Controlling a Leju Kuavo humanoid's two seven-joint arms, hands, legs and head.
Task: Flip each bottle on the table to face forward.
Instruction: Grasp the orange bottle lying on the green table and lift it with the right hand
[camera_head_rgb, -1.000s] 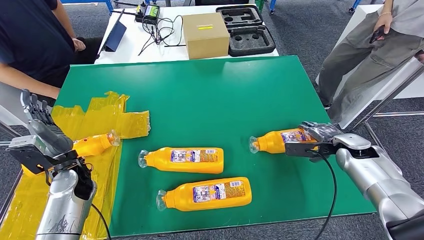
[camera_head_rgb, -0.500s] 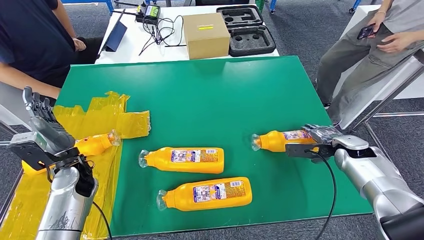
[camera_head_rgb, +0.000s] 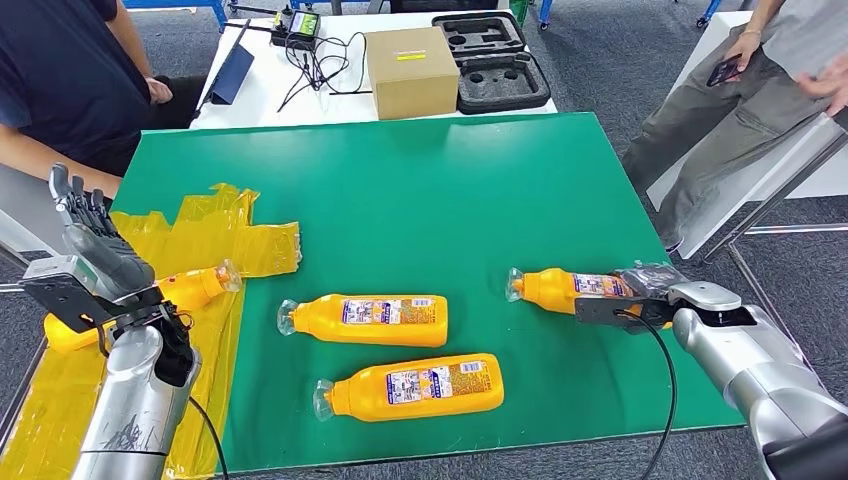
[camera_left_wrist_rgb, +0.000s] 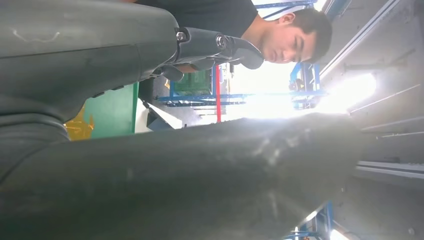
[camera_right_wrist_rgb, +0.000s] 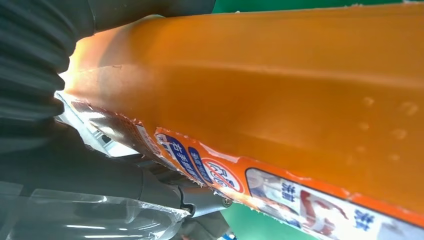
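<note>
Orange bottle (camera_head_rgb: 560, 287), on its side near the green mat's (camera_head_rgb: 440, 190) right edge: grasped by right hand (camera_head_rgb: 640, 295). Two more orange bottles (camera_head_rgb: 365, 320) (camera_head_rgb: 415, 387) lie mid-mat; a fourth (camera_head_rgb: 195, 287) rests on yellow film (camera_head_rgb: 215, 240). Left hand (camera_head_rgb: 95, 262) raised, fingers extended, empty.

The right arm reaches in low from the right side, its forearm lying nearly level, and the right hand (camera_head_rgb: 632, 298) is wrapped around the base end of a lying bottle (camera_head_rgb: 553, 286). The left arm stands upright at the left side, and the left hand (camera_head_rgb: 92, 257) is raised, fingers apart and pointing upward, holding nothing.
</note>
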